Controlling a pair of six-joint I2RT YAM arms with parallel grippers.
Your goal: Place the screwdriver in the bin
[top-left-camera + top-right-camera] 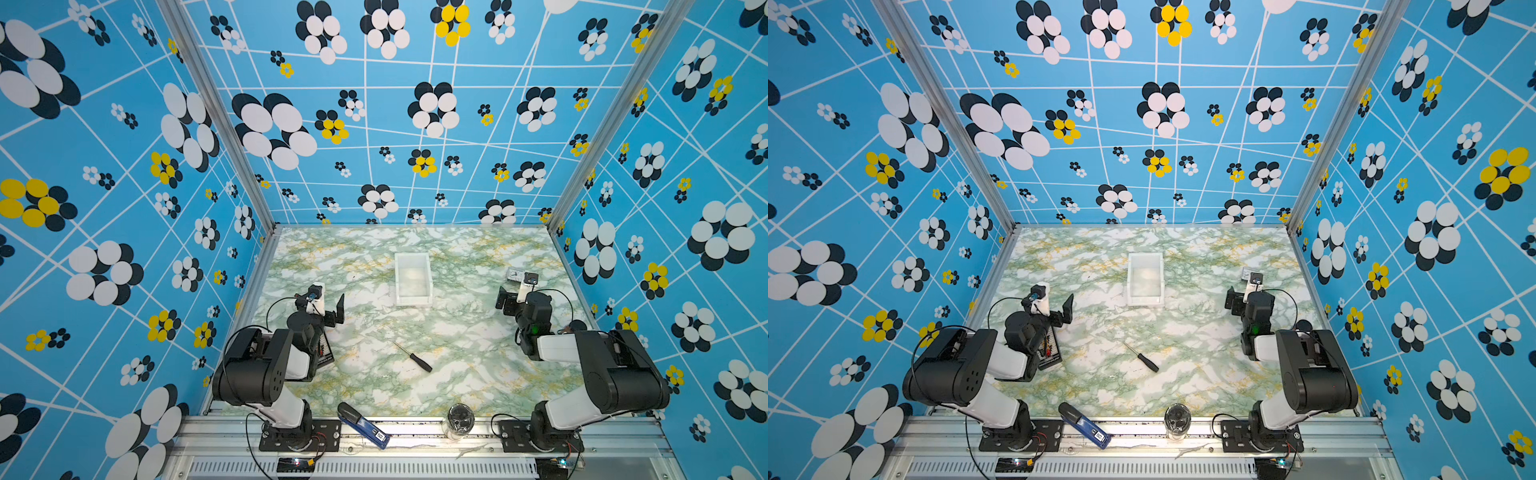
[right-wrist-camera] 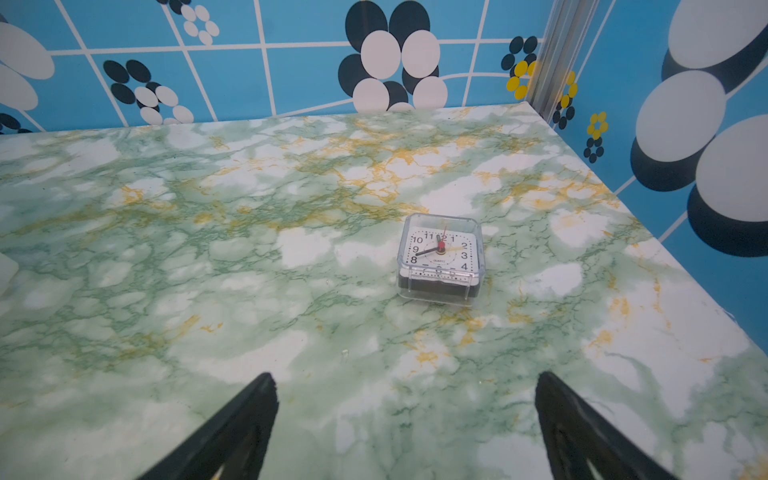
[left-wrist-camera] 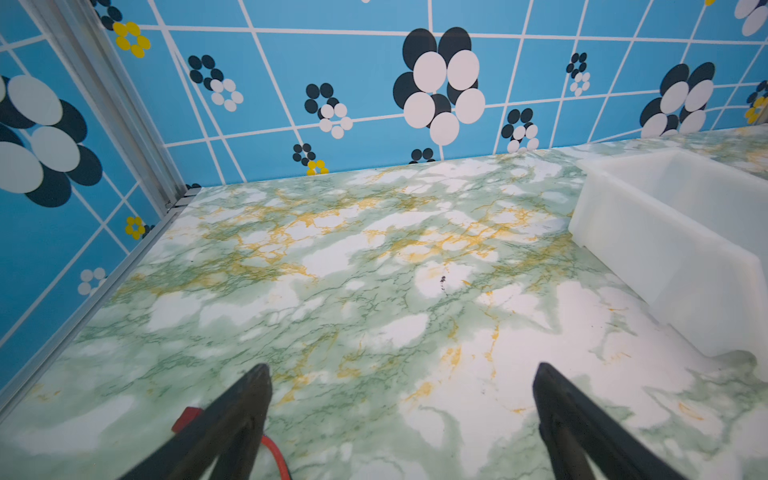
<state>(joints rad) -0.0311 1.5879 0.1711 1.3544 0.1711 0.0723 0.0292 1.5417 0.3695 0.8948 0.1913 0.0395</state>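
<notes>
Near the front edge lay a blue stapler (image 1: 361, 424) and a clear jar (image 1: 460, 420). Farther in, the screwdriver (image 1: 413, 356) lay flat on the table (image 1: 457, 332), apart from both arms. The left gripper (image 3: 401, 370) and the right gripper (image 2: 405, 378) stood spread wide, empty. Beyond sat the bin (image 1: 413, 256), with a clock (image 2: 440, 257) just ahead of the right gripper.

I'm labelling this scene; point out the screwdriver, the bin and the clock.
screwdriver (image 1: 420, 362), in a top view, on its black handle.
bin (image 1: 413, 302), in a top view, on its near wall.
clock (image 2: 440, 249), right wrist view, on its dial.
</notes>
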